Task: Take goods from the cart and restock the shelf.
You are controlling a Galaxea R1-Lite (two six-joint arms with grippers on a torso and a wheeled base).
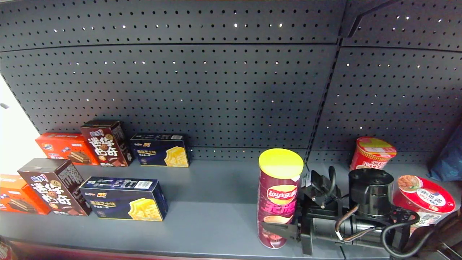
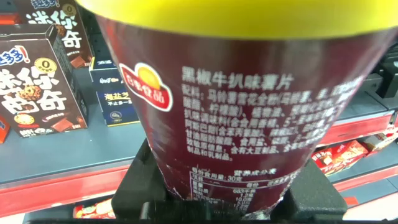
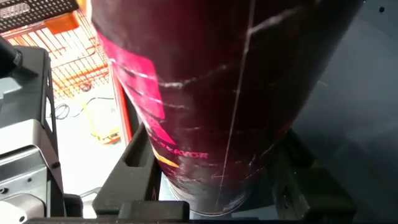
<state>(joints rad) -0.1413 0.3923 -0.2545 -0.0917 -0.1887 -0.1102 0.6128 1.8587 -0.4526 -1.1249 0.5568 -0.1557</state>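
Observation:
A maroon chip can (image 1: pixel 279 191) with a yellow lid stands upright on the grey shelf (image 1: pixel 213 213), right of centre. My right gripper (image 1: pixel 278 228) is shut on its lower part; the right wrist view has the can (image 3: pixel 217 93) between the black fingers (image 3: pixel 134 165). In the left wrist view a second maroon chip can (image 2: pixel 249 99) with a yellow lid sits between the fingers (image 2: pixel 140 183) of my left gripper (image 2: pixel 227 196), which is shut on it. This can is held in front of the shelf's red front edge (image 2: pixel 56 186).
Brown, orange and navy snack boxes (image 1: pixel 124 198) stand at the shelf's left in two rows. Red noodle cups (image 1: pixel 371 151) and a bowl (image 1: pixel 426 196) sit at the right behind my right arm. A perforated back panel (image 1: pixel 216 90) closes the rear. Bare shelf lies between the boxes and the can.

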